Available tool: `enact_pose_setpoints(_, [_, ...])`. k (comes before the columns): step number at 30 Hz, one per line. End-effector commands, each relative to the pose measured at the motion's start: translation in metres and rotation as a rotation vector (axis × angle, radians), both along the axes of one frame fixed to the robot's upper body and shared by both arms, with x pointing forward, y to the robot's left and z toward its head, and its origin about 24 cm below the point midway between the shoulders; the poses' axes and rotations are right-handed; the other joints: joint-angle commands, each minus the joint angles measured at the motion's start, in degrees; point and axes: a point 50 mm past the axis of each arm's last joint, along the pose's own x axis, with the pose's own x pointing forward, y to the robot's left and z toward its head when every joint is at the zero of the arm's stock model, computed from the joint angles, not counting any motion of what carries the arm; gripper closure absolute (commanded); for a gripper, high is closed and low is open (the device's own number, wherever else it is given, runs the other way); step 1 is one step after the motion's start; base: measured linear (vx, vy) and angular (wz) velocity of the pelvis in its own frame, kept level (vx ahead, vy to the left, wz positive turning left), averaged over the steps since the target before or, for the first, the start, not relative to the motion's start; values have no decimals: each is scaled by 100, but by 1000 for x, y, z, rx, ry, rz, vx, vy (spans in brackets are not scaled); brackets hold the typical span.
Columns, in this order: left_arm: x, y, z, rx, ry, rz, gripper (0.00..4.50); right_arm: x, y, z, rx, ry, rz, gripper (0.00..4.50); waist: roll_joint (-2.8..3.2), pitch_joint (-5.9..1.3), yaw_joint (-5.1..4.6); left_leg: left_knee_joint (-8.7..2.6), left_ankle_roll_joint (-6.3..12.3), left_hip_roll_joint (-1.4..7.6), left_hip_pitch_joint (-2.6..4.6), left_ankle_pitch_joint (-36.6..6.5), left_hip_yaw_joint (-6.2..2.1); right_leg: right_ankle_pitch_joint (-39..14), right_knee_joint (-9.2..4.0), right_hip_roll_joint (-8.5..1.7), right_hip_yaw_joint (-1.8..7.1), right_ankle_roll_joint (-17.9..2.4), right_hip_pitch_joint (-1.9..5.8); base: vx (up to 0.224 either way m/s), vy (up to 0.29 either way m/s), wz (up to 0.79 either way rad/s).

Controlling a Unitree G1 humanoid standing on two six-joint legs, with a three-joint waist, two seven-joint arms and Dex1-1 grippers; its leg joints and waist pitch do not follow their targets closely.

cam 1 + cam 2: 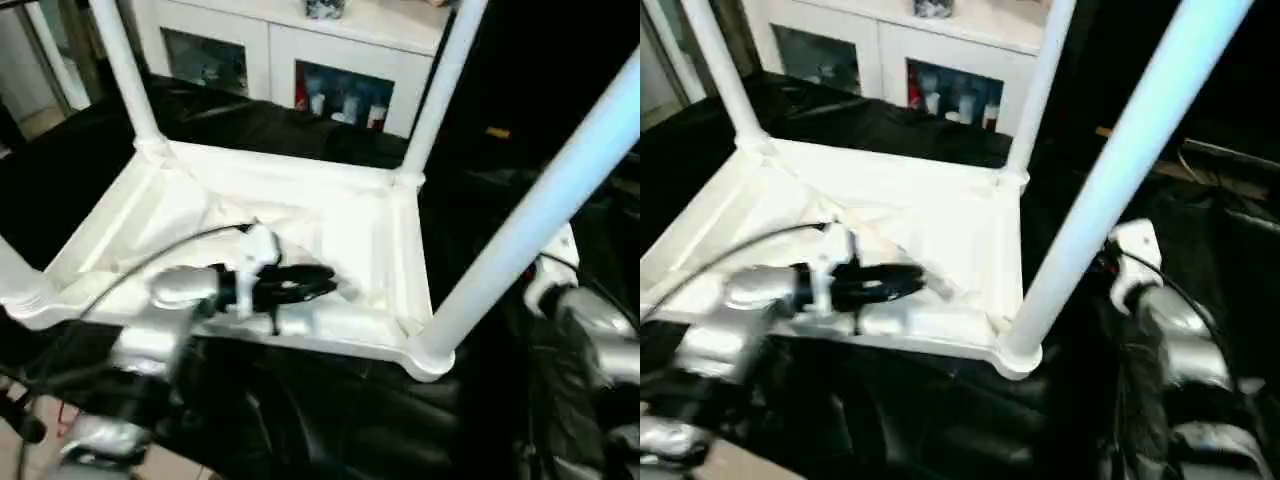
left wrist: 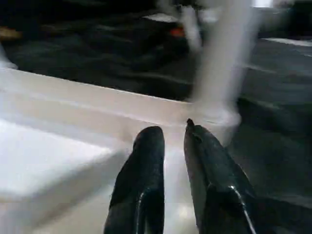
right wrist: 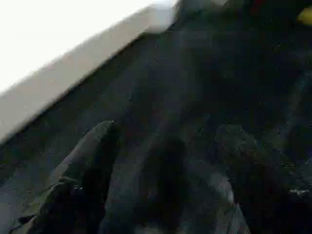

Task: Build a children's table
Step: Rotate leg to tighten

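Nearest, the left gripper [image 1: 318,285] hovers over the ribbed underside with its fingers [image 2: 146,161] slightly parted, holding nothing. Upside down on black cloth [image 1: 300,420] lies the children's table [image 1: 330,225], legs up: likely light, stiff, smooth plastic. Best gripped by a leg [image 1: 530,220] near its socket.

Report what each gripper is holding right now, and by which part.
Nothing is held. The left gripper hovers over the upturned table top with a small gap between its jaws; the right gripper is open over black cloth.
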Motion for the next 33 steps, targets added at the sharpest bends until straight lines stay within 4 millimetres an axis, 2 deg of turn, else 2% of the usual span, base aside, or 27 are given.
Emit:
enact_pose_setpoints(1, [-9,-4,0,16,60,-94,325,-2,2,7,-18,14,82,98,-32,-363,6,-321,399,150,48,-827,-14,-767,-360,-255,247,-1229,318,0,0,0])
enact_pose_setpoints(2, [-12,-3,-1,44,82,-124,325,-5,0,8,-23,26,114,98,15,-357,14,-319,388,152,67,-892,-15,-862,-387,-255,250,-1202,305,0,0,0])
enact_pose_setpoints(4, [-18,-1,-7,122,122,-182,293,-11,-3,13,-24,49,168,98,11,-348,12,-330,350,153,69,-1008,-22,-1054,-402,-251,251,-1155,306,0,0,0])
enact_pose_setpoints(5, [-20,0,-16,204,146,-204,286,-17,-6,19,-22,69,221,98,40,-335,14,-335,338,155,67,-1103,-27,-1181,-420,-252,259,-1089,303,0,0,0])
enact_pose_setpoints(7, [-18,0,-25,286,145,-202,284,-22,-8,23,-18,103,276,98,45,-344,3,-332,328,154,80,-1146,-29,-1220,-439,-248,261,-1059,305,0,0,0])
enact_pose_setpoints(8, [-15,0,-30,355,142,-184,284,-31,-7,27,-17,143,353,98,63,-341,14,-331,328,151,80,-1166,-33,-1254,-452,-250,263,-1031,301,0,0,0])
enact_pose_setpoints(10, [-10,-1,-34,397,138,-152,284,-37,-6,28,-6,178,400,98,58,-339,26,-331,340,159,99,-1280,-35,-1323,-475,-253,262,-1007,294,0,0,0])
enact_pose_setpoints(12, [-4,-2,-36,438,115,-124,284,-44,-6,29,-22,218,444,98,57,-351,24,-334,303,152,75,-1322,-59,-1487,-489,-275,246,-979,315,0,0,0])
enact_pose_setpoints(13, [1,-3,-38,461,84,-84,284,-48,-7,28,-29,239,463,98,49,-354,26,-336,294,154,78,-1330,-66,-1531,-494,-291,245,-976,315,0,0,0])
enact_pose_setpoints(14, [13,-5,-39,498,8,-6,284,-52,-6,28,-11,269,486,98,42,-344,28,-322,301,143,106,-1470,-58,-1712,-540,-280,245,-951,280,0,0,0])
enact_pose_setpoints(15, [17,-6,-39,506,-19,17,284,-53,-5,29,-1,275,490,98,31,-343,29,-316,314,137,112,-1512,-57,-1779,-554,-279,247,-929,272,0,0,0])
enact_pose_setpoints(16, [17,-6,-39,506,-19,17,284,-53,-5,29,-1,275,490,98,29,-349,20,-324,296,133,77,-1490,-85,-1901,-551,-306,232,-887,308,0,0,0])
enact_pose_setpoints(17, [27,-11,-35,474,-50,88,284,-56,2,29,30,281,521,98,31,-344,11,-330,296,126,55,-1466,-88,-1985,-570,-291,222,-812,312,0,0,0])
enact_pose_setpoints(19, [32,-15,-34,457,-63,119,284,-57,8,29,42,283,541,98,19,-348,15,-320,294,126,75,-1504,-90,-2073,-580,-297,218,-777,295,0,0,0])
enact_pose_setpoints(20, [33,-17,-33,452,-65,122,284,-57,11,29,48,279,548,98,22,-352,0,-338,275,136,35,-1434,-116,-2126,-573,-312,205,-750,316,0,0,0])
enact_pose_setpoints(23, [39,-33,-30,367,-80,156,284,-49,29,27,46,226,565,98,8,-367,-2,-319,269,132,58,-1433,-110,-2100,-577,-321,207,-772,286,0,0,0])
enact_pose_setpoints(25, [42,-42,-30,318,-84,190,284,-40,40,24,37,183,554,98,2,-374,-9,-308,273,128,49,-1372,-101,-1960,-567,-320,209,-837,276,0,0,0])
enact_pose_setpoints(26, [43,-45,-30,303,-82,206,284,-37,44,23,35,169,547,98,-5,-407,-5,-297,278,127,31,-1194,-106,-1632,-513,-320,206,-936,296,0,0,0])
enact_pose_setpoints(27, [44,-47,-31,286,-89,225,284,-34,48,22,35,156,538,98,3,-414,5,-293,294,136,37,-1154,-103,-1519,-506,-317,210,-971,294,0,0,0])
enact_pose_setpoints(28, [46,-49,-33,277,-98,267,284,-28,56,20,32,132,524,98,16,-410,12,-283,320,144,52,-1123,-91,-1339,-494,-308,215,-1045,261,0,0,0])
enact_pose_setpoints(29, [47,-49,-35,272,-106,297,284,-24,61,19,30,118,516,98,12,-408,-12,-292,308,126,16,-1099,-100,-1298,-480,-303,206,-1047,294,0,0,0])
enact_pose_setpoints(30, [48,-49,-36,271,-114,317,284,-21,66,18,32,110,505,98,18,-414,2,-289,296,131,34,-1112,-96,-1285,-482,-304,207,-1040,291,0,0,0])
enact_pose_setpoints(32, [47,-41,-37,257,-129,360,284,-12,85,16,48,67,502,98,3,-415,9,-297,280,134,28,-1105,-101,-1255,-465,-319,214,-997,301,0,0,0])
enact_pose_setpoints(33, [46,-39,-37,247,-130,366,284,-11,87,16,50,62,500,98,12,-412,-8,-305,278,131,20,-1088,-106,-1246,-462,-323,214,-999,301,0,0,0])
